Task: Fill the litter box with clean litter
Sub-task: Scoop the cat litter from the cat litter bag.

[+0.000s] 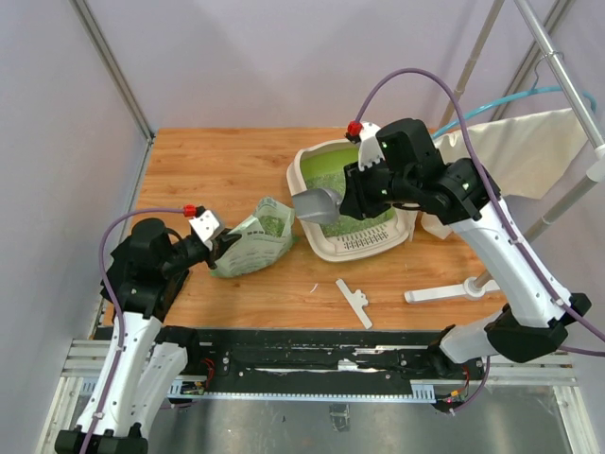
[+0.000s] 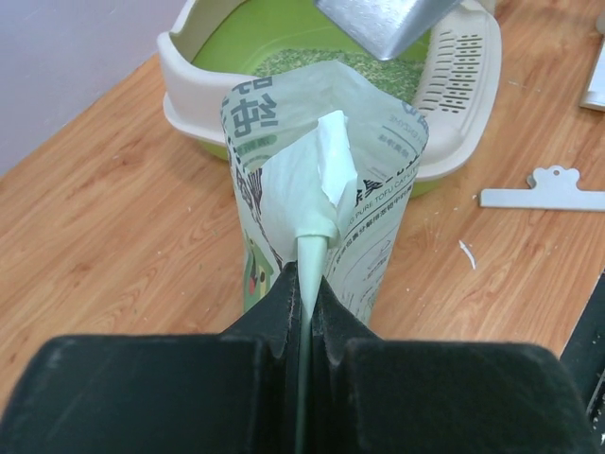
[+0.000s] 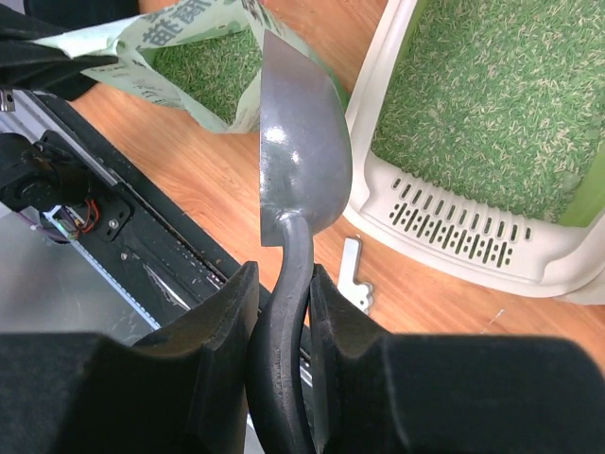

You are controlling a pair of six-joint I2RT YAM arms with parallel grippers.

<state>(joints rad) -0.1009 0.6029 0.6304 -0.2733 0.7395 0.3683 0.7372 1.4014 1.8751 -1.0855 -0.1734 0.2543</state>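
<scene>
My left gripper (image 2: 307, 284) is clenched on a pinched fold at the edge of the light green bag (image 1: 255, 241). The bag leans on the table (image 1: 217, 161) with its open mouth turned toward the litter box (image 1: 321, 248). My right gripper (image 3: 284, 284) grasps the dark handle of the metal scoop (image 3: 298, 161), jaws tight on both sides of it. The scoop's bowl hangs in the air over the left rim of the box.

The litter box sits on the far right part of the table, its slotted ledge on the near end. The clean litter (image 3: 482, 95) is spread over its green floor, and more granules show inside the bag.

A cream cloth (image 1: 510, 142) lies just beyond the box's right rim, so that side is tight. A white clip (image 1: 354, 301) lies near the front edge between my two arms, with a white stand foot (image 1: 444, 293) to its right. The widest bare wood is at the far left, up to the wall.
</scene>
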